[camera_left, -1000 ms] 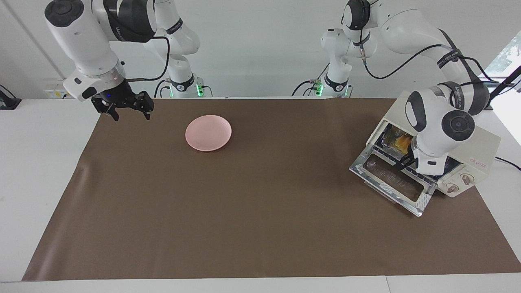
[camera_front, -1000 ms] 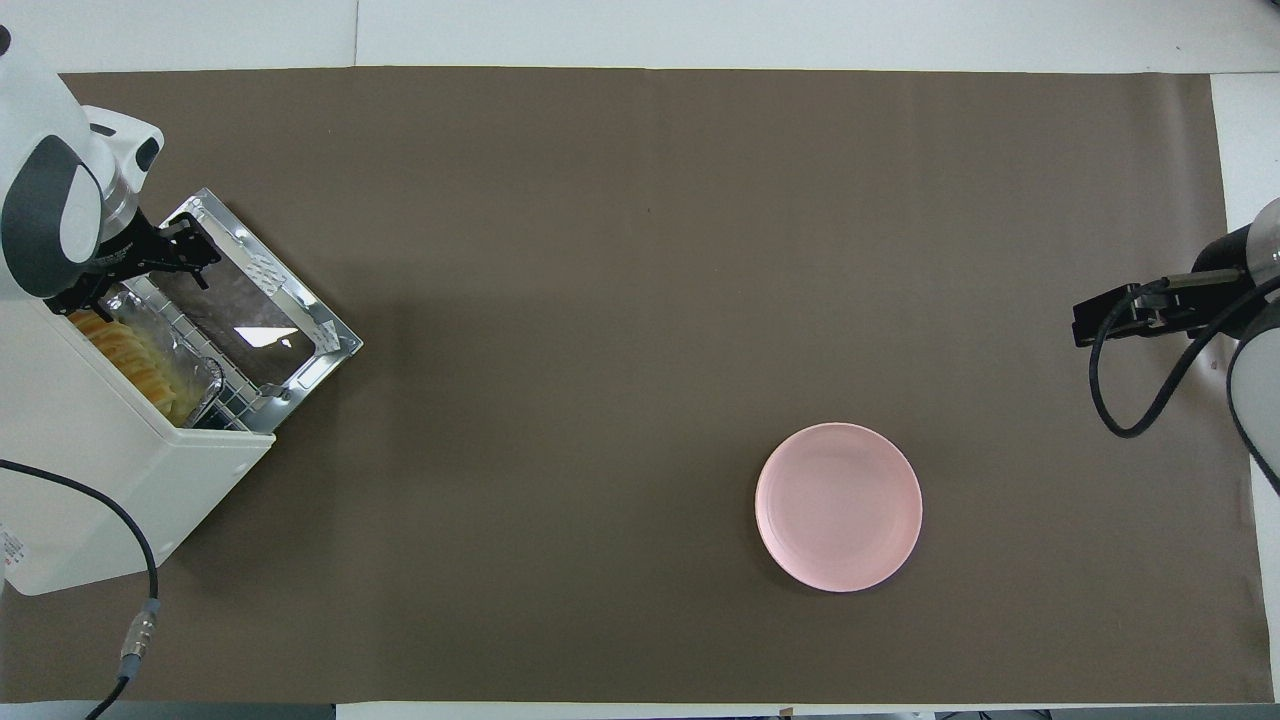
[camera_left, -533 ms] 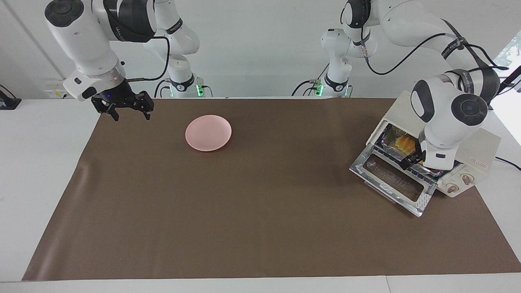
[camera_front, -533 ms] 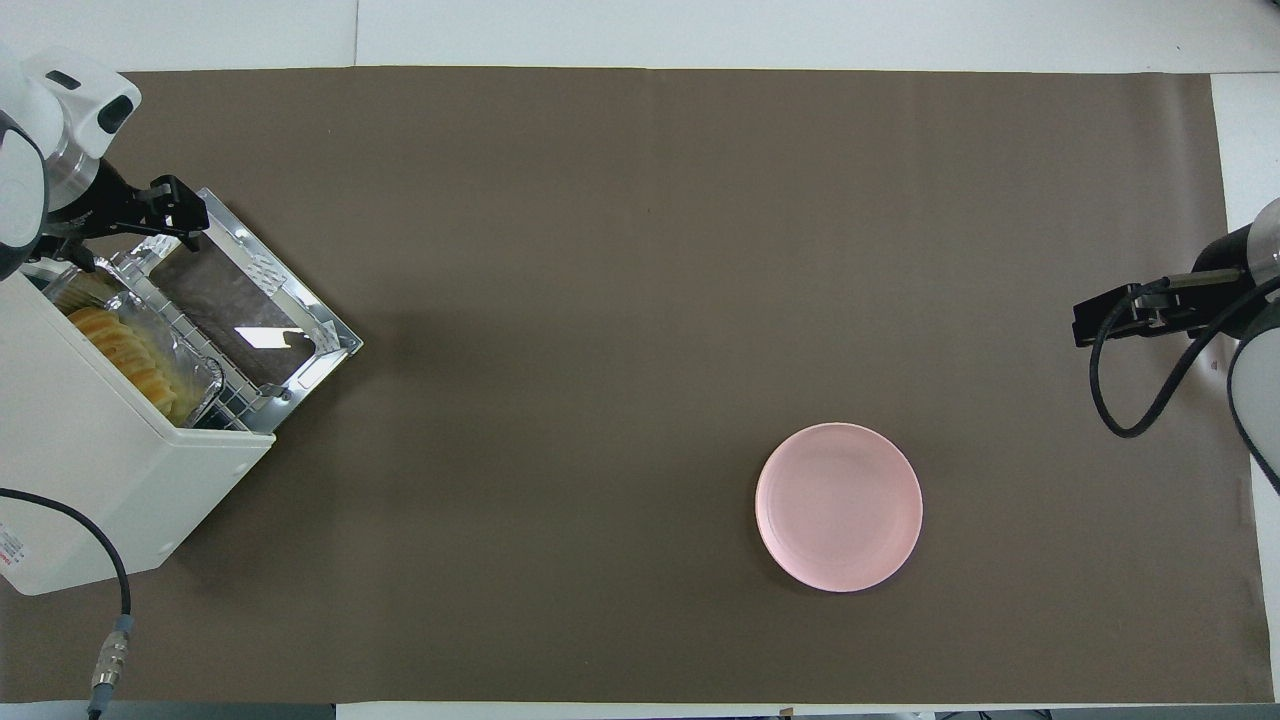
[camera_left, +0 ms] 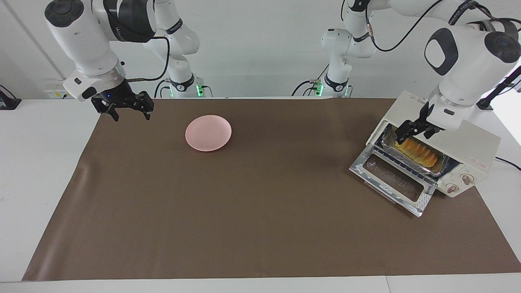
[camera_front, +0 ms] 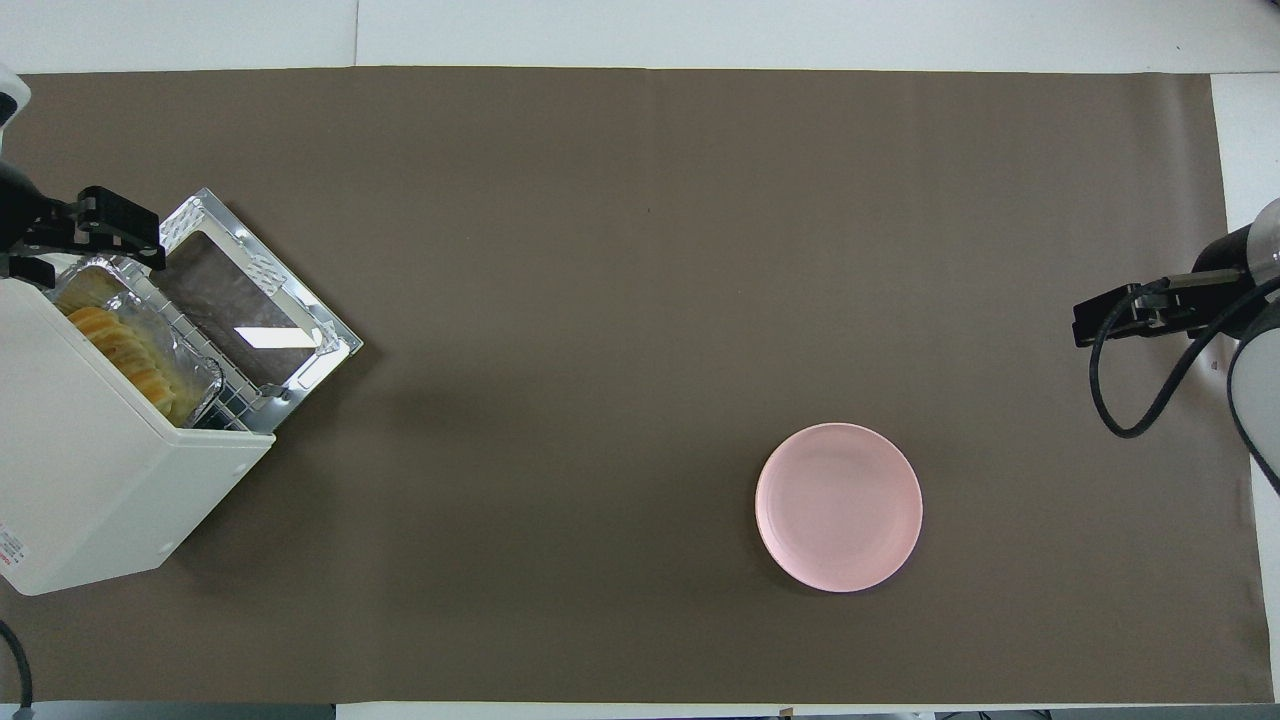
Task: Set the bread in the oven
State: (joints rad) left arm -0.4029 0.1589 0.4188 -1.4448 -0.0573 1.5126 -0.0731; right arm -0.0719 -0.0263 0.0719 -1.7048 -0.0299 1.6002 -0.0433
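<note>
The golden ridged bread (camera_left: 419,150) lies in a foil tray (camera_left: 392,147) on the wire rack inside the cream-white oven (camera_left: 476,146), at the left arm's end of the table. The glass door (camera_left: 392,179) hangs open, flat on the mat. In the overhead view the bread (camera_front: 125,345) shows just inside the oven (camera_front: 90,470). My left gripper (camera_left: 414,133) is open and empty, raised just above the oven's mouth, apart from the bread; it also shows in the overhead view (camera_front: 85,240). My right gripper (camera_left: 129,114) is open and empty, waiting over the mat, near the middle of its edge at the right arm's end.
A round pink plate (camera_left: 208,132) sits empty on the brown mat (camera_left: 260,211), toward the right arm's end and near the robots; it also shows in the overhead view (camera_front: 838,506). The open oven door (camera_front: 250,310) juts out onto the mat.
My left gripper has drawn back out of the oven's mouth and risen above it, uncovering the bread in its tray. The right arm has not moved.
</note>
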